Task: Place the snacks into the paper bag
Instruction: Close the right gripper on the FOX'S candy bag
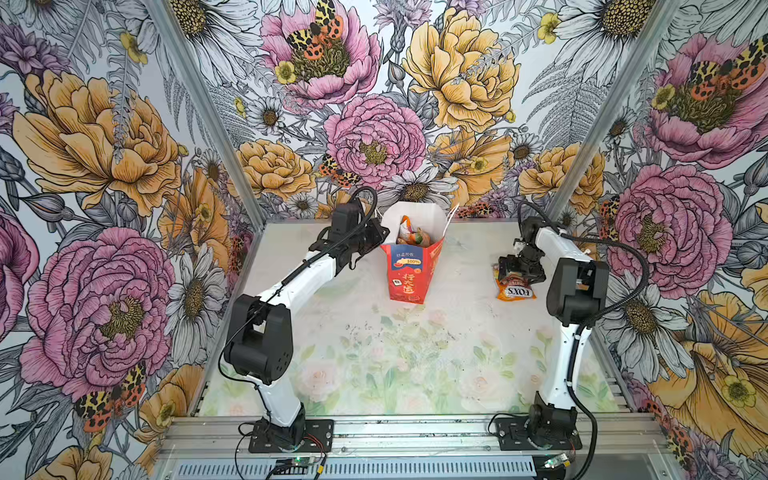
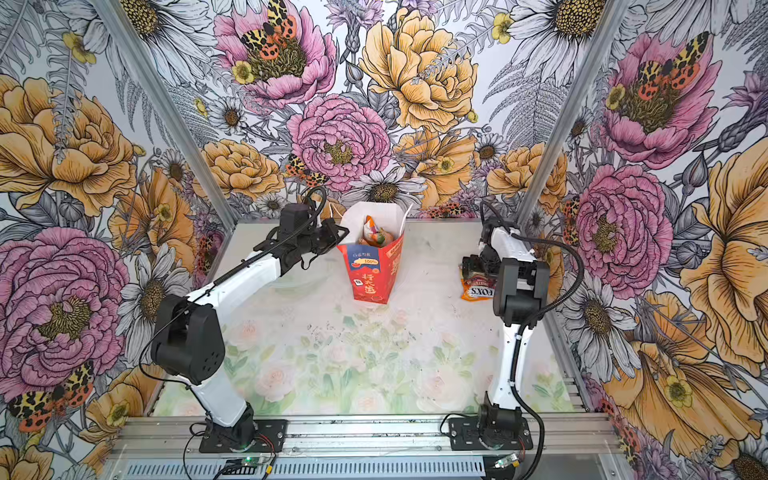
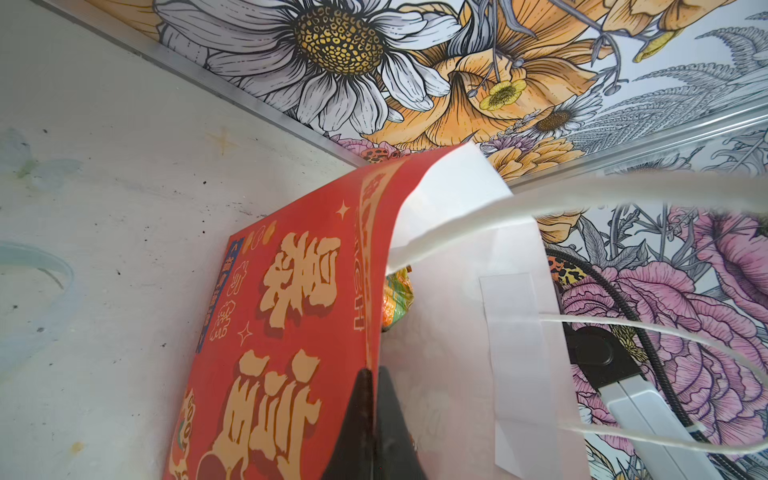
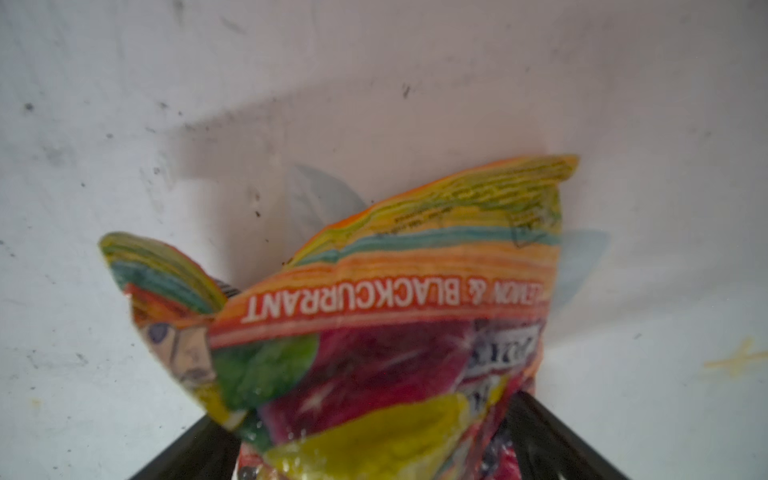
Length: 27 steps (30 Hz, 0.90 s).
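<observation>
At the far middle of the pale floral tabletop (image 1: 415, 353), the upright red paper bag (image 1: 409, 276) with its white inside, gold characters and blue panel is standing open-mouthed, and it is showing in both top views (image 2: 372, 276). Inside it, crinkly plastic packets (image 1: 411, 237) in orange and yellow-green are lying below the rim. Their number cannot be told, and no magenta one is showing.

The left hand (image 1: 377, 241) is pinching the bag's left wall at the rim. In the left wrist view its black fingers (image 3: 359, 419) are sitting closed on the red paper edge, one outside and one inside, holding the mouth open. The white cord handles (image 3: 623, 332) are hanging loose.

On the right, well apart from the bag, one orange-and-white crinkly plastic packet lettered FOX'S (image 1: 515, 291) is lying on the tabletop. The right hand (image 1: 519, 266) is standing over its far end with jaws spread wide. In the right wrist view its fingers (image 4: 540, 432) are flanking the packet (image 4: 395, 299) without closing on it.

Assessment: the task is nearing completion. This appears to be the last packet outside the bag, as no other is showing on the tabletop. It is not yet gripped, lifted, carried across or dropped in.
</observation>
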{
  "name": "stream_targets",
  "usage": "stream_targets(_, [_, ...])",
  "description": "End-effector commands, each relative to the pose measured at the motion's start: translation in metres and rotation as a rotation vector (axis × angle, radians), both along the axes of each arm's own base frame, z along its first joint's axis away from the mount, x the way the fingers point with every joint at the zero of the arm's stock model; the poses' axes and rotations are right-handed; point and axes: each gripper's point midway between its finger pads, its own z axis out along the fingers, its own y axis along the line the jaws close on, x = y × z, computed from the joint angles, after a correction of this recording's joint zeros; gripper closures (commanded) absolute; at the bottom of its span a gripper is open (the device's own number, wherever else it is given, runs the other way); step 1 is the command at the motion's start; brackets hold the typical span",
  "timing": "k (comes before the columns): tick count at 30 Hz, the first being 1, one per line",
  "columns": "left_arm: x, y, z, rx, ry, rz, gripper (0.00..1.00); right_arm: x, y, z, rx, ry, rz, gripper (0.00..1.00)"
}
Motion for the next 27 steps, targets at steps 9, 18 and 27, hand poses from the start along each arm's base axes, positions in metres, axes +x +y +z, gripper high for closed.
stream_targets(9, [0.006,0.006,0.003,-0.003,-0.003,0.016,1.0,-0.015,0.007,-0.032,0.03,0.116,0.02,0.0])
stream_targets(18, [0.006,0.005,0.002,-0.005,-0.003,0.011,1.0,-0.019,0.004,-0.038,-0.031,0.148,0.032,0.0])
stream_targets(27, [0.005,0.006,0.002,-0.004,-0.004,0.014,1.0,-0.024,0.007,-0.046,-0.102,0.191,0.073,0.01])
